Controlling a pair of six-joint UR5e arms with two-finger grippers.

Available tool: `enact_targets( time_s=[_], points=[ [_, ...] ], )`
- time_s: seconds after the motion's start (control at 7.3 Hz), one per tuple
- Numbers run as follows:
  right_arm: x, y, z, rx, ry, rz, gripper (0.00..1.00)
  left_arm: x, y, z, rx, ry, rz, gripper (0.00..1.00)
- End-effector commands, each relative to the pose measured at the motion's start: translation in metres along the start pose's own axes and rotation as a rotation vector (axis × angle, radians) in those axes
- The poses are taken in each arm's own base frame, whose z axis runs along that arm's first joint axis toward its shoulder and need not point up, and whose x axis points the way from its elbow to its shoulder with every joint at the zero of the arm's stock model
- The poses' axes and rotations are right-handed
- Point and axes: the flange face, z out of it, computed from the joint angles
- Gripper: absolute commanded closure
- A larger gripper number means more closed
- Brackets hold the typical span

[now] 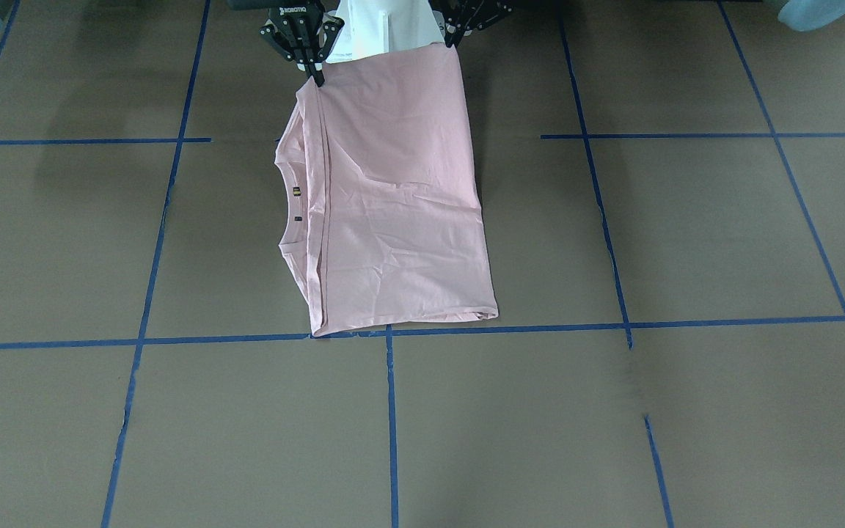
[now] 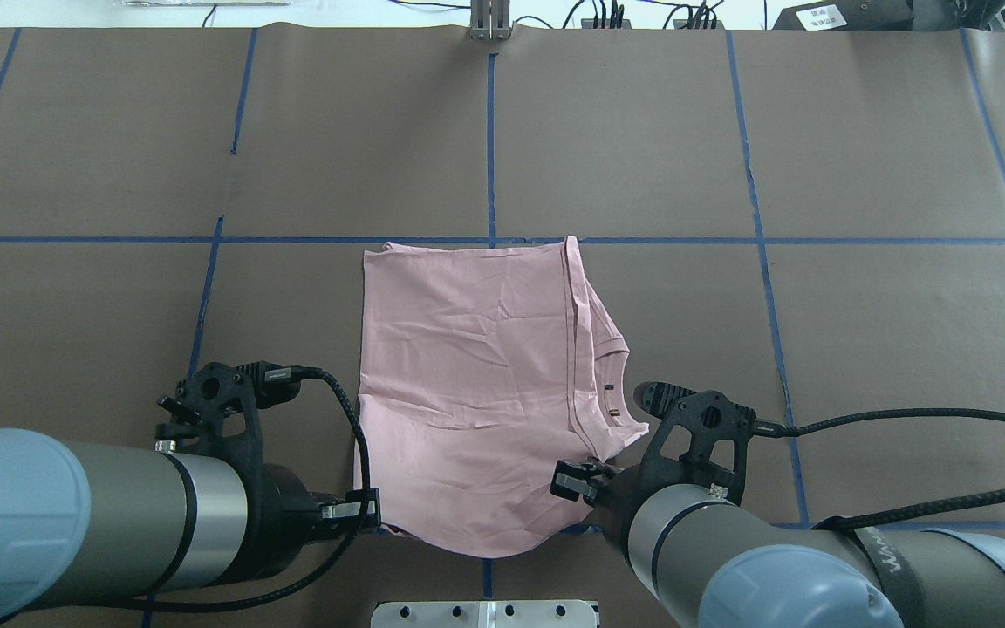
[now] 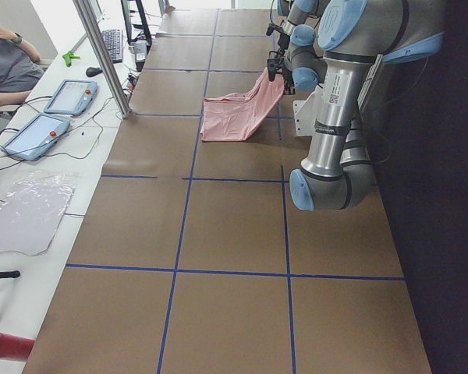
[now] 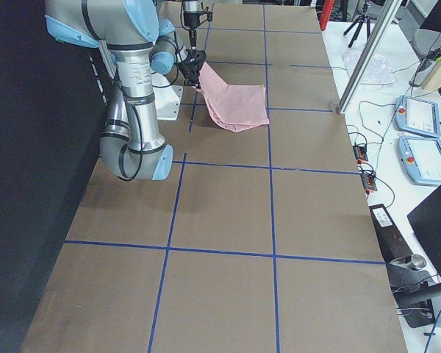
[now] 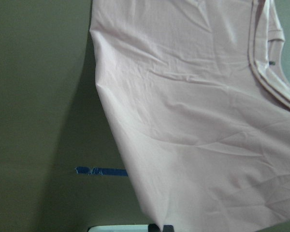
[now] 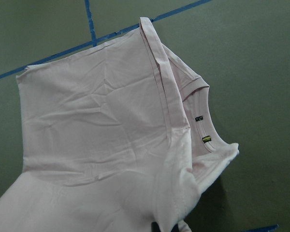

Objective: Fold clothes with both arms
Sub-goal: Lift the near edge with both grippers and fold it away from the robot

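Looking at the pink shirt [image 2: 468, 375]: soft creased fabric, folded into a rough rectangle. Its far hem lies on the brown papery table [image 2: 729, 131] by a blue tape line [image 2: 642, 241], and the near edge is lifted. The left gripper [image 1: 455, 40] and right gripper [image 1: 317, 75] are each pinched tight on a near corner, angled inward.

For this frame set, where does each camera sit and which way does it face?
Front-facing: across the table, facing the robot; right tool, left tool pinch the T-shirt.
Overhead: behind the robot, looking forward and down; left arm, right arm.
Exterior left: table's end; left arm nearest.
Exterior right: opposite end; right arm nearest.
Left wrist: along the lifted T-shirt; fingertips at bottom.
Right wrist: likewise, fingertips at bottom.
Shared: both wrist views show the neck label.
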Motion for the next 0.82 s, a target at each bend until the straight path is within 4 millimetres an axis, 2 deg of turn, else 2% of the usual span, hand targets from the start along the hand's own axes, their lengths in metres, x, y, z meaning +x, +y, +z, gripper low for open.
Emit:
enact_targets(
  time_s=[0.0,0.14,0.27,0.41,0.55,0.68],
  points=[
    [-0.009,0.012,0.034,0.016,0.056,-0.021,1.00,0.004,-0.028,0.022,0.043,-0.058,0.024,1.00],
    [-0.031,-0.004,0.055,0.055,0.075,-0.005,1.00,0.005,-0.064,0.049,0.087,-0.119,0.047,1.00],
    [-0.043,-0.026,0.071,0.093,0.096,0.005,1.00,0.007,-0.100,0.068,0.129,-0.168,0.064,1.00],
    [-0.051,-0.051,0.079,0.128,0.110,-0.006,1.00,0.007,-0.129,0.070,0.163,-0.192,0.081,1.00],
    [-0.056,-0.074,0.087,0.149,0.116,0.015,1.00,0.006,-0.148,0.068,0.187,-0.195,0.085,1.00],
    [-0.061,-0.091,0.104,0.150,0.110,0.008,1.00,0.004,-0.166,0.075,0.205,-0.203,0.089,1.00]
  ],
)
